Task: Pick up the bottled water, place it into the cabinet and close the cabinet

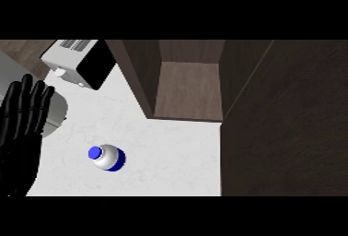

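The bottled water stands upright on the white counter, seen from above as a silvery body with a blue cap and blue label. Behind it to the right, the dark wood cabinet has its inside showing, with a bare brown shelf; its door swings out at the right side. My left hand rests open at the view's left edge, fingers straight and pointing up, apart from the bottle. My right hand does not show.
A white toaster oven with a dark front sits at the back left. A pale round object lies partly hidden behind my left hand. A tall dark wood panel fills the right side.
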Tool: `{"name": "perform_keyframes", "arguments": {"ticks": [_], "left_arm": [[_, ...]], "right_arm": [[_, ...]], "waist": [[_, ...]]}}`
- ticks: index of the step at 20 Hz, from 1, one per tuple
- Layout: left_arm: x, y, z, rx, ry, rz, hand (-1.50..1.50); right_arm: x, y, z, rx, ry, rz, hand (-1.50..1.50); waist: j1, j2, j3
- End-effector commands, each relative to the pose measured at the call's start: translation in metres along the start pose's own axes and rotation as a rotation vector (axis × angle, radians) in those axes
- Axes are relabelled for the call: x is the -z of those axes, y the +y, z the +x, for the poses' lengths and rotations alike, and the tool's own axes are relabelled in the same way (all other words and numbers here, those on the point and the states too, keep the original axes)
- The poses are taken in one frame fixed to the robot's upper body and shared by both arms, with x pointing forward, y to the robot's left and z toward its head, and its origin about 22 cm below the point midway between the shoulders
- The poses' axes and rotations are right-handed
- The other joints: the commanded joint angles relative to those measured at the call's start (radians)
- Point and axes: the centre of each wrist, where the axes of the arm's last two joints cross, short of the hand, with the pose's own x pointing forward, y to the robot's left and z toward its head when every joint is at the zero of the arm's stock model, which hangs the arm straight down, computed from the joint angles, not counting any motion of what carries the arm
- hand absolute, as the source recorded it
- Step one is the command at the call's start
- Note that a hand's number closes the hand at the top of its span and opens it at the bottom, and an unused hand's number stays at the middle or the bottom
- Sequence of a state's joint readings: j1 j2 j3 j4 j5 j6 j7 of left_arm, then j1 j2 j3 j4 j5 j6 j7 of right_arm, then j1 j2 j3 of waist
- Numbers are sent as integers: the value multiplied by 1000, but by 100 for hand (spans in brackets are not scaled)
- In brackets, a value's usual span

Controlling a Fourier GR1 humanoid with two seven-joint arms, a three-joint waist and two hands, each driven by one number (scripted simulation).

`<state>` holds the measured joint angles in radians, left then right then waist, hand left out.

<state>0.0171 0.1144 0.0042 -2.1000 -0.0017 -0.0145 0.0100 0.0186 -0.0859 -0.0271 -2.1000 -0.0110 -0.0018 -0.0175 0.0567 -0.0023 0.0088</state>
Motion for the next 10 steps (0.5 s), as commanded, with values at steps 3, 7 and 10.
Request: {"name": "perform_keyframes", "arguments": {"ticks": [3,7,10], "left_arm": [[-12,33,3,-119,-52,-190,-150],[-30,19,-17,-393,96,-381,-150],[-45,58,-10,-437,129,-407,-150]], "right_arm": [[-2,2,7,8,14,59,-150],[-18,20,11,115,81,230,-150],[-28,12,18,132,66,249,-150]], "waist": [[-49,0,-11],[-56,0,-13],[-48,-3,-10]]}}
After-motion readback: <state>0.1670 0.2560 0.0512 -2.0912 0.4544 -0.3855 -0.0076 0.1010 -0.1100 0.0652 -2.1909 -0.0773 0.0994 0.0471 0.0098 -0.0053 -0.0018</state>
